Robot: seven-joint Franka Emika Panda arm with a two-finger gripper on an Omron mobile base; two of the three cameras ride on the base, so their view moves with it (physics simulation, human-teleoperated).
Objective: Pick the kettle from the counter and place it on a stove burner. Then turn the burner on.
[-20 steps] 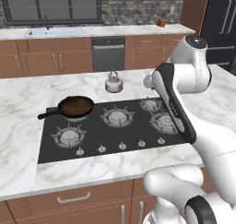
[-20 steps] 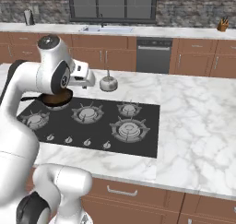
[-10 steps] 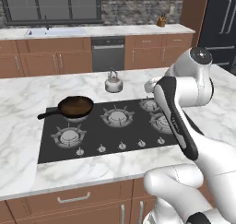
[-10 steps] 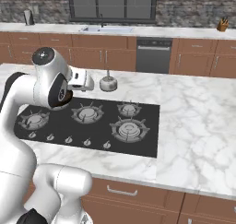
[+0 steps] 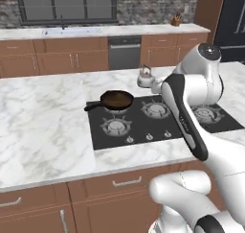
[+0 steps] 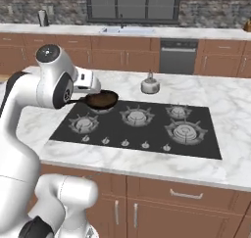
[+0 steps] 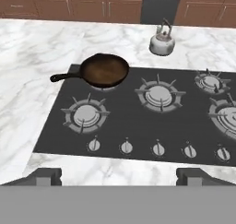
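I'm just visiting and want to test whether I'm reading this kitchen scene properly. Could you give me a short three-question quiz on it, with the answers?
1. True or false: the kettle already sits on a burner.
2. What rests on the back left burner of the cooktop? A) a frying pan B) a saucepan C) a plate
3. Fill in: the gripper, seen at the bottom of the hand view, has its fingers spread ____ and holds nothing.

Key
1. False: the kettle stands on the counter, behind the cooktop.
2. A: the dark frying pan, handle pointing left in the hand view.
3. Open.
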